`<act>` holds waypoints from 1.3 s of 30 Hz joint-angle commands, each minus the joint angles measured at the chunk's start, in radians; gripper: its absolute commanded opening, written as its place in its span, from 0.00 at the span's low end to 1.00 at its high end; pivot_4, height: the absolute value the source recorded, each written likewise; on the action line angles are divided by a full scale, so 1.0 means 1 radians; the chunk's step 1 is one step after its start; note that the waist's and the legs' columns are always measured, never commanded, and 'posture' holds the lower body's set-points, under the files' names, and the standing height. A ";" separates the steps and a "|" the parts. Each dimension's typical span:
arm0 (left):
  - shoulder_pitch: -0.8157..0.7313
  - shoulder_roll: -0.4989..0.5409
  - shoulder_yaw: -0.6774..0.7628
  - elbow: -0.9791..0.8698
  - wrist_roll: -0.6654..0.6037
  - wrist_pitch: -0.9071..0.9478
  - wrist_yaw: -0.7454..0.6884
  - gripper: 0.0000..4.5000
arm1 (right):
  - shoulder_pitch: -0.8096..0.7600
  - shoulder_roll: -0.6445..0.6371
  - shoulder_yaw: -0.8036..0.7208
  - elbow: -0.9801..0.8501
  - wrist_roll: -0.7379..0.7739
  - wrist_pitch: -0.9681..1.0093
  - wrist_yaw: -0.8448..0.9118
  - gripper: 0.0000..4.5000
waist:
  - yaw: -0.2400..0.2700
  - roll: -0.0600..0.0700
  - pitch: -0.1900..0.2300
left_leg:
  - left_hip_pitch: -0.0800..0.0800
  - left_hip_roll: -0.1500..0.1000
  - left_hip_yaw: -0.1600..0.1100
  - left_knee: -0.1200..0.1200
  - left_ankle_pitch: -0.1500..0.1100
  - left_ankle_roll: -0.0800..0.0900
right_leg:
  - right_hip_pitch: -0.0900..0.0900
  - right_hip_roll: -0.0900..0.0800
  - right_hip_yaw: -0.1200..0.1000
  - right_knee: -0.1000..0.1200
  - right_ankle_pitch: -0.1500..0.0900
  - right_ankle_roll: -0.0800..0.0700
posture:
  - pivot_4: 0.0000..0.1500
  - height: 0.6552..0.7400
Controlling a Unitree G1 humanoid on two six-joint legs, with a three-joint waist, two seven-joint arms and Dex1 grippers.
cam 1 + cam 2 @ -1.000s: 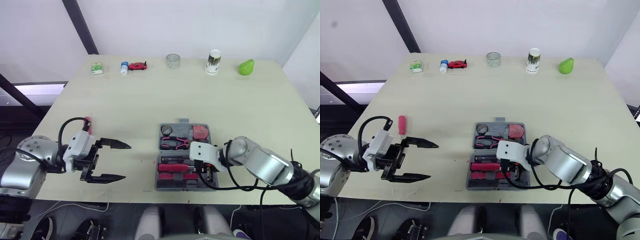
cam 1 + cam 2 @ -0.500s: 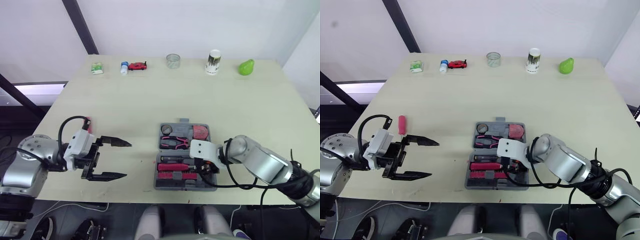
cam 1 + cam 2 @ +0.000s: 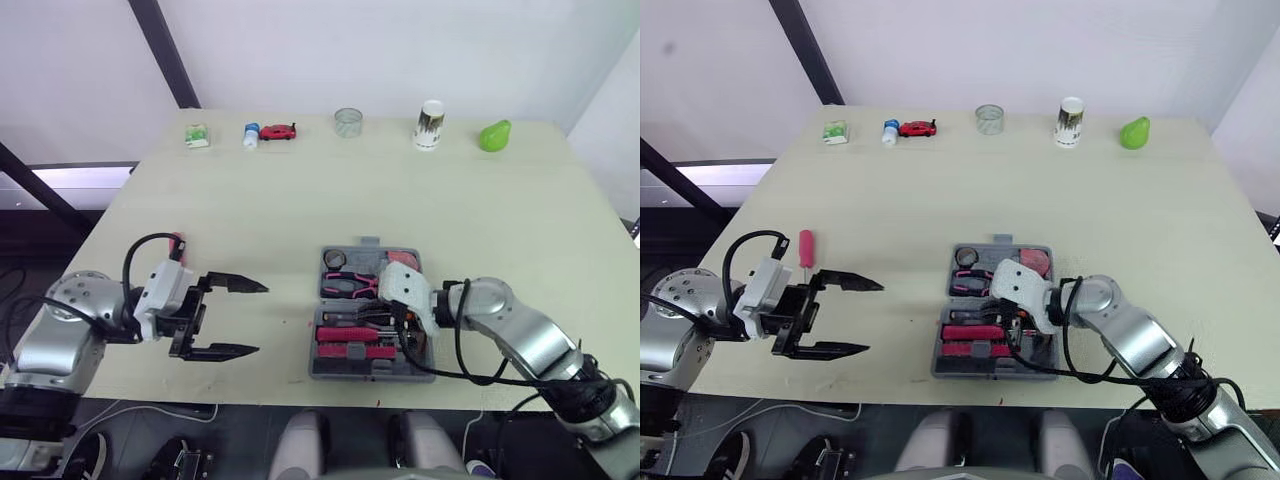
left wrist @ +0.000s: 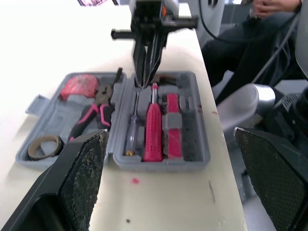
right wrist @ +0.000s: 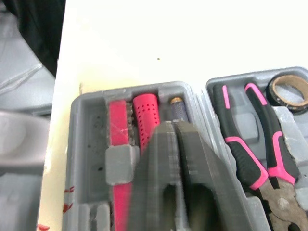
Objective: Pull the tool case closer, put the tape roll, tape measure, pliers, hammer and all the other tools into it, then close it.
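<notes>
**Desk:** Where's the tool case [image 3: 362, 372] sitting?

**Me:** At the near edge of the counter [image 3: 300, 200], a bit to my right of centre, lying open with both halves flat. In the far half I can see the tape roll [image 4: 42, 146], the pliers [image 4: 94, 113] with pink grips and the red tape measure [image 4: 78, 86]. The near half holds a pink-handled hammer [image 4: 153, 127], with a thin screwdriver [image 4: 131, 130] on one side of it and a red strip of bits on the other.

**Desk:** And your right claw [image 4: 147, 79]?

**Me:** It's over the near half of the case, tilted well over, with its two fingers pressed together. The tips are at the head end of the thin screwdriver and the hammer. I can't tell whether they touch the case.

**Desk:** Left side?

**Me:** My left claw [image 3: 258, 319] hangs over bare counter at the near left, well apart from the case. Its fingers are spread wide and it points toward the case. A red-handled tool [image 3: 805, 248] lies loose on the counter just beside that arm.

**Desk:** Anything else on the counter?

**Me:** There's a row along the far edge: a small green box [image 3: 196, 136], a little bottle [image 3: 251, 134], a red toy car [image 3: 277, 131], a clear cup [image 3: 348, 122], a white can [image 3: 429, 124] and a green pear-shaped thing [image 3: 493, 135].
</notes>
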 commanded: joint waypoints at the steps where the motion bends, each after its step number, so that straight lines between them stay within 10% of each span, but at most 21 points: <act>1: -0.011 -0.004 0.029 -0.010 -0.010 0.001 -0.050 1.00 | 0.014 0.012 -0.014 0.052 -0.012 -0.102 0.029 0.02 | 0.000 0.000 0.000 | 0.000 0.000 0.000 0.000 0.000 0.000 | 0.000 0.000 0.000 0.000 0.000 0.000 | 1.00 1.00; 17: -0.002 -0.036 0.057 -0.012 0.002 0.012 -0.025 1.00 | 0.044 0.033 0.070 0.294 -0.191 -0.291 0.069 0.02 | -0.002 0.000 0.000 | 0.001 0.000 0.000 0.000 0.000 0.000 | 0.000 0.001 0.000 0.001 0.000 0.000 | 1.00 1.00; 39: 0.234 -0.242 0.333 -0.054 -0.004 0.172 0.429 1.00 | 0.474 0.051 -0.676 0.151 0.130 -0.444 -0.121 0.02 | 0.000 0.000 0.000 | 0.003 0.000 -0.002 0.000 0.000 0.000 | 0.003 0.000 0.001 0.000 0.000 0.000 | 1.00 1.00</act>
